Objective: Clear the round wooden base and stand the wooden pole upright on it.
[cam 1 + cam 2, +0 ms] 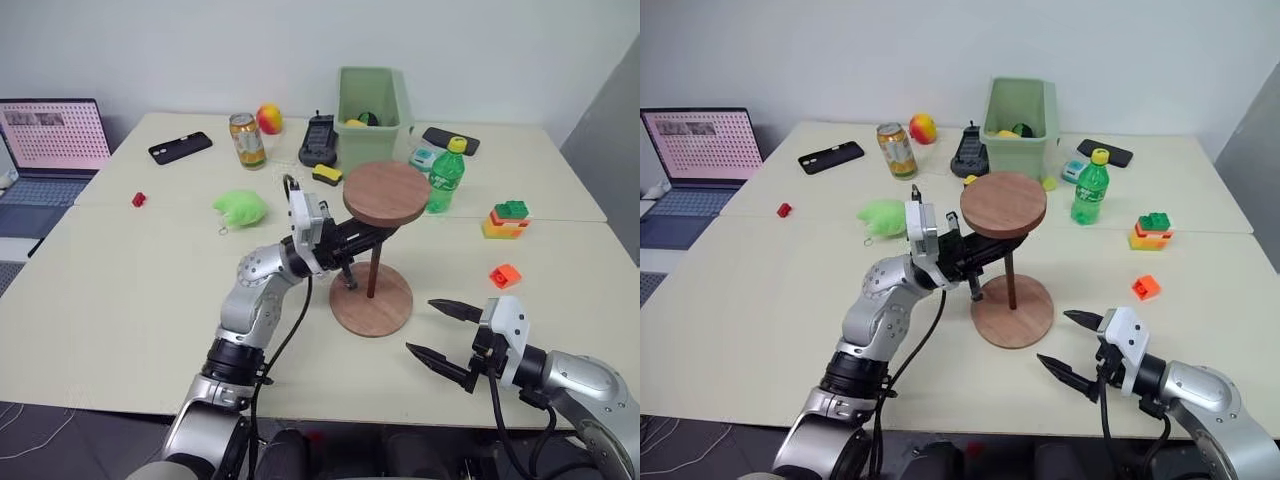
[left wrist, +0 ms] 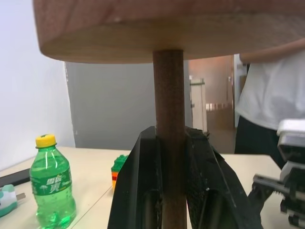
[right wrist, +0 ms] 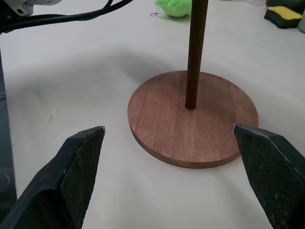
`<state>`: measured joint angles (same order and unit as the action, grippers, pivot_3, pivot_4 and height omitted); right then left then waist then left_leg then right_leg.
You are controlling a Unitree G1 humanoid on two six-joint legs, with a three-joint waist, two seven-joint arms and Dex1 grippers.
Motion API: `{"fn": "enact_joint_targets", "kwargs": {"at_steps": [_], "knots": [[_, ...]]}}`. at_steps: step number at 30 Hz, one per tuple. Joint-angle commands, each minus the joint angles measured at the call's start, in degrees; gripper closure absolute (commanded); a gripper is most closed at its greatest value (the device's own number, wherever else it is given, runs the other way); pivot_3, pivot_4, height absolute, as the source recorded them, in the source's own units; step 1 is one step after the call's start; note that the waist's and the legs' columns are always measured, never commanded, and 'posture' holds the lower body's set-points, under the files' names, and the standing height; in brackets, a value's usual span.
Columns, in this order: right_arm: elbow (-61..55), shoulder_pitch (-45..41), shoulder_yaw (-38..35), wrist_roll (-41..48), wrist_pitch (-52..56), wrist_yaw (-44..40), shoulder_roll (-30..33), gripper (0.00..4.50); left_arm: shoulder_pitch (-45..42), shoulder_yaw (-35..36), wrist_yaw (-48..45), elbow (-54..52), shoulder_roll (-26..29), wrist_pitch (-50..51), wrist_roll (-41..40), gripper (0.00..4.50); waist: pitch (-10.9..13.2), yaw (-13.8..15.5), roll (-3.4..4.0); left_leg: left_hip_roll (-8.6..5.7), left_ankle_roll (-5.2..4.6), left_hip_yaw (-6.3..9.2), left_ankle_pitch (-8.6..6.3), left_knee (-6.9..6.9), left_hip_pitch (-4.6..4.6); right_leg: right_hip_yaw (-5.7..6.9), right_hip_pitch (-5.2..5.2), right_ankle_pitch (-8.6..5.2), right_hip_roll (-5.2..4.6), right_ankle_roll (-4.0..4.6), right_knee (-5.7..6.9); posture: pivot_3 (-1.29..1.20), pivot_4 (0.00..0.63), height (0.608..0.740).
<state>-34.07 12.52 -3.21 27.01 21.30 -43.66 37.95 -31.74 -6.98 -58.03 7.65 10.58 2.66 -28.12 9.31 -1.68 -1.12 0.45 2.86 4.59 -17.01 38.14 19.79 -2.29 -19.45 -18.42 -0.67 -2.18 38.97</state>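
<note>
The round wooden base (image 1: 390, 312) lies flat on the table near the front, with nothing else on it. The wooden pole (image 1: 373, 275) stands upright on it, its lower end meeting the base's centre (image 3: 162, 129) and its fixed disc (image 1: 387, 193) on top. My left gripper (image 1: 368, 238) reaches in from the left and is shut on the pole's upper part, just under the disc; its fingers (image 2: 138, 181) clamp the rod (image 2: 168, 95). My right gripper (image 1: 420, 325) hovers open to the right of the base, holding nothing and facing it.
Behind the base stand a green bin (image 1: 372, 115) and a green bottle (image 1: 446, 176). Toy bricks (image 1: 506, 219) and an orange block (image 1: 505, 275) lie to the right. A green plush (image 1: 241, 207), a can (image 1: 247, 140), a phone (image 1: 180, 147) and a laptop (image 1: 50, 140) sit left. A person (image 2: 271, 90) stands beyond the table.
</note>
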Motion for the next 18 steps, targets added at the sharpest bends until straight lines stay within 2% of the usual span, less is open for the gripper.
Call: {"fn": "enact_joint_targets", "kwargs": {"at_steps": [1,8,15,17,18], "knots": [[-1.16,-1.53,-0.87,0.62,0.22,0.59,-0.24,0.0,2.46,-1.24,1.5,7.07,4.84,7.42,4.81,4.22,-0.41,-0.2,-0.06,0.01,0.0,-0.03,0.0,-0.19,-0.11,-0.04,0.18,-0.07,0.01,-0.08,-0.08,0.0,0.15,0.74],[-1.0,-2.32,-1.12,0.93,1.15,0.99,-0.43,0.0,3.85,-4.38,0.94,7.51,8.83,10.84,7.13,4.22,-1.68,-0.25,0.02,0.21,0.02,0.01,-0.01,-0.28,-0.25,-0.15,0.2,-0.11,0.23,-0.03,-0.08,0.0,0.15,0.74],[-0.98,-2.48,-0.92,0.91,1.48,0.98,-0.5,0.0,4.17,-4.44,0.61,5.35,9.35,12.02,4.8,4.22,-1.92,-0.25,0.21,0.23,0.05,-0.02,-0.04,-0.38,-0.62,-0.22,0.44,-0.26,0.26,0.13,-0.09,0.0,0.15,0.74],[-0.64,-3.01,-0.69,0.91,1.57,0.9,-0.47,0.0,3.67,-4.06,0.33,4.2,9.15,12.8,3.65,3.53,-1.92,-0.25,0.23,0.24,0.09,-0.03,-0.07,-0.4,-0.78,-0.25,0.44,-0.29,0.27,0.11,-0.09,0.0,0.15,0.74],[-0.46,-3.18,-0.62,0.9,1.54,0.8,-0.45,0.0,3.46,-3.81,0.4,3.61,9.04,13.39,3.19,3.41,-1.81,-0.37,0.4,0.24,0.12,-0.05,-0.09,-0.41,-0.78,-0.28,0.44,-0.31,0.27,0.1,-0.09,0.0,0.15,0.74]]}}
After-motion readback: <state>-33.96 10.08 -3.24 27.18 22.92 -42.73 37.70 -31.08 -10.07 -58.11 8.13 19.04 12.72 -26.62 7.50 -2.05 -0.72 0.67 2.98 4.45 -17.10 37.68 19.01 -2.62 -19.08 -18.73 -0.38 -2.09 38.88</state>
